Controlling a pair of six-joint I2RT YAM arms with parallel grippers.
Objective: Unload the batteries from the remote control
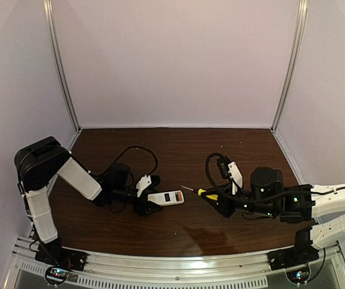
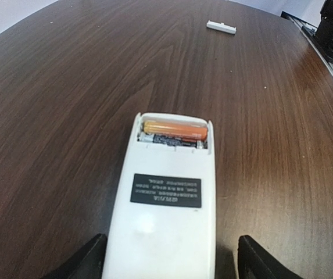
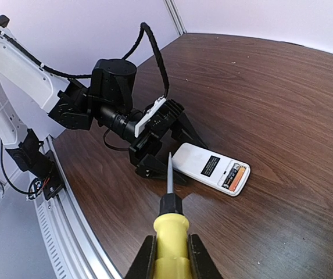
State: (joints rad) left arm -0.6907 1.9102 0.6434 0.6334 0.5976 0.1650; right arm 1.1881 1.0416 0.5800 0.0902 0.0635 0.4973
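The white remote control [image 2: 166, 215] lies back up on the table, its battery bay open. One orange battery [image 2: 175, 127] sits in the bay; the slot beside it looks dark. My left gripper [image 2: 171, 241] is open, with a finger on each side of the remote's near end and a gap on the right. In the top view the remote [image 1: 167, 197] lies just right of the left gripper [image 1: 150, 194]. My right gripper [image 3: 171, 250] is shut on the yellow-handled screwdriver [image 3: 171, 229]. Its tip points at the remote [image 3: 210, 168], a short way from it.
A small white cover piece [image 2: 220, 26] lies on the brown table further off. The right arm's base [image 2: 332, 29] stands at the table's edge. A metal rail [image 3: 67, 232] runs along the near edge. The left arm [image 3: 105, 93] with its cable is to the left of the remote.
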